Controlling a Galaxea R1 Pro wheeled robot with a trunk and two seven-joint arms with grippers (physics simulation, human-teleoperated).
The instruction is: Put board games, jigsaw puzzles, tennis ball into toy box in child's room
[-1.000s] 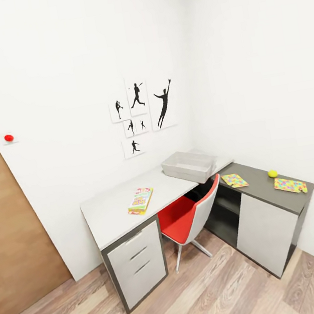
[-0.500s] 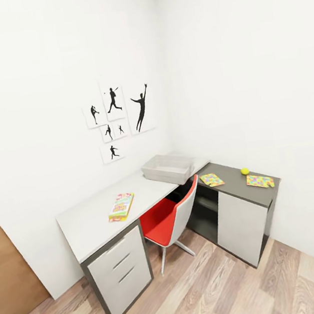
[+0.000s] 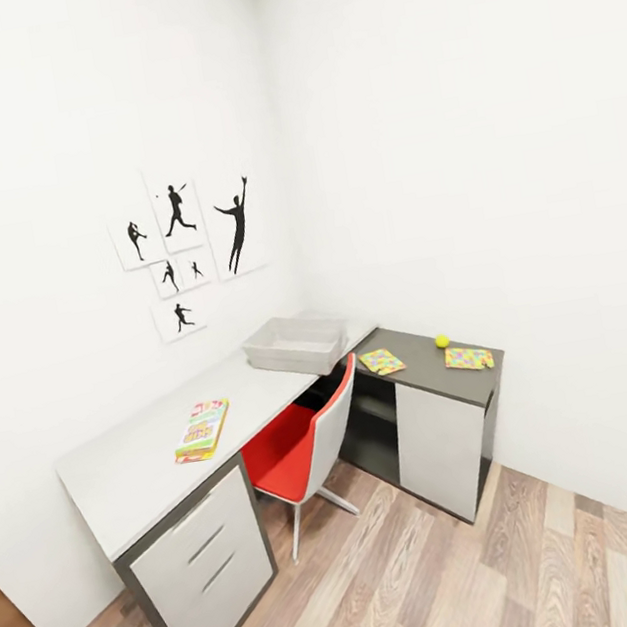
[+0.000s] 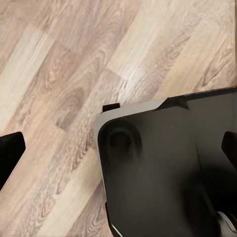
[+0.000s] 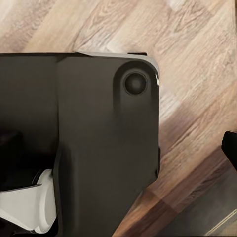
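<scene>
On the desk near its front edge lies a board game (rigid, light; grasp by an edge); finger state of both grippers cannot be told.

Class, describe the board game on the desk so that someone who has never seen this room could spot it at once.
Find the L-shaped desk in the room's corner. On its light grey wing under the wall pictures, above the drawers, lies the board game. It is a thick printed box in yellow, green and red, unlike the thin puzzles on the dark wing.
</scene>
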